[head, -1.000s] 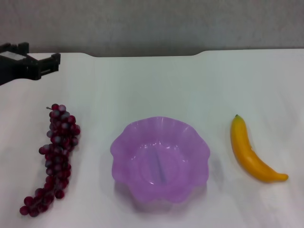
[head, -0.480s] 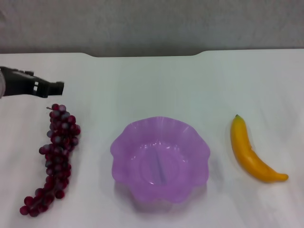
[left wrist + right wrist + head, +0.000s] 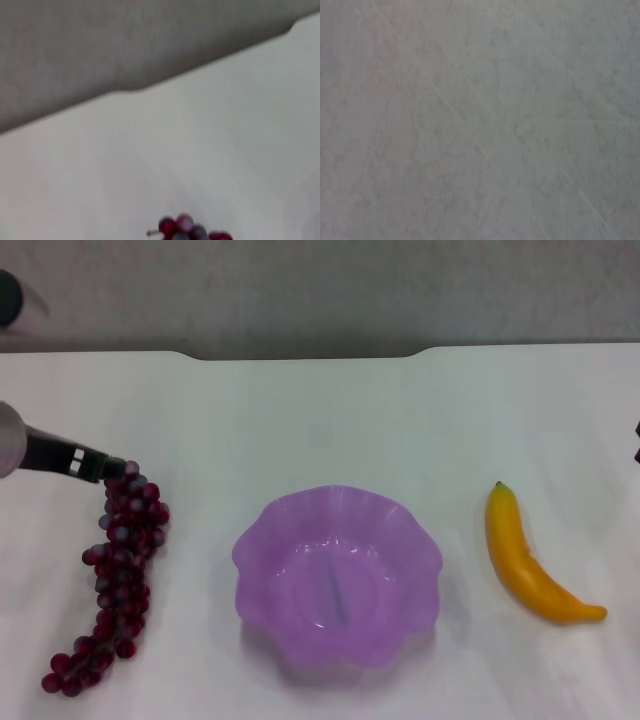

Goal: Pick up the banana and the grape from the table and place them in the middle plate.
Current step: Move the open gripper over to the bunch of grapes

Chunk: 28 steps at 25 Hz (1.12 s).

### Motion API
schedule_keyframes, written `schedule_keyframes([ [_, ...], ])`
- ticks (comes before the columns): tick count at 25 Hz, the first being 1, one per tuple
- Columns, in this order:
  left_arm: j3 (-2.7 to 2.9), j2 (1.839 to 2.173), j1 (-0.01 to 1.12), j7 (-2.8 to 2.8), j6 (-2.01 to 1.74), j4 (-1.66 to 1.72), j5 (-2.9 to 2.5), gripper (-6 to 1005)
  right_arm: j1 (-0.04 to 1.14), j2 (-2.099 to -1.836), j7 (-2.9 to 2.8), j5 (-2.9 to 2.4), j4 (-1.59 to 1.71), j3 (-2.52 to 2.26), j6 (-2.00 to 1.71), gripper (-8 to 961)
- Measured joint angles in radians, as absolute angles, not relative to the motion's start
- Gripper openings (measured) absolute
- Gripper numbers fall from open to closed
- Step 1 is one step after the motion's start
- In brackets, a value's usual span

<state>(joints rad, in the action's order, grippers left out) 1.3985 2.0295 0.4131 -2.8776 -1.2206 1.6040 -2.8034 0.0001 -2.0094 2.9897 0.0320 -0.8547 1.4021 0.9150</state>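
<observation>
At the left edge of the table, the left gripper reaches in high, its dark tip lined up with the top end of the grape only in the head view; it is still well above the uppermost berries, and whether it is spread or closed cannot be told, since only a narrow dark tip shows in the head view and the left wrist view shows no part of it. That wrist view catches only a few red-purple berries of the grape at its frame edge, with bare white tabletop beyond. The bunch lies stretched out on the table well to the left of the middle plate, its long axis running from the stem end toward the robot. The plate sits in the centre with nothing in it, and the banana lies on the table to its right, apart from the rim, dark-green tip pointing away from the robot. The right gripper barely shows as a dark sliver at the far right edge of the head view, seemingly idle; its wrist view shows only a plain grey surface. The step in hand looks like the approach to grasp the grape, with nothing yet placed. The next move likely calls for settling over the stem end, closing firmly on it, and lifting high enough that the trailing bunch clears the scalloped rim.
</observation>
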Motion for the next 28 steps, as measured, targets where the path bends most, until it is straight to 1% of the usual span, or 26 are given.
schedule_keyframes([
  [2, 1.397, 2.03, 0.45, -2.879, -1.25, 1.544, -2.827, 711, 0.0, -2.009, 2.99, 0.032, -0.855, 1.402, 0.915, 839],
  [8, 1.404, 2.03, 0.474, -2.88, -1.273, 1.51, -2.841, 671, 0.0, -2.009, 2.99, 0.032, -0.855, 1.402, 0.914, 839],
  [19, 1.418, 2.032, 0.506, -2.88, -1.263, 1.424, -2.843, 672, 0.003, -2.009, 2.989, 0.032, -0.854, 1.401, 0.916, 839],
  [28, 1.471, 2.035, 0.51, -2.891, -1.205, 1.396, -2.835, 673, 0.006, -2.009, 2.988, 0.032, -0.854, 1.4, 0.918, 839],
])
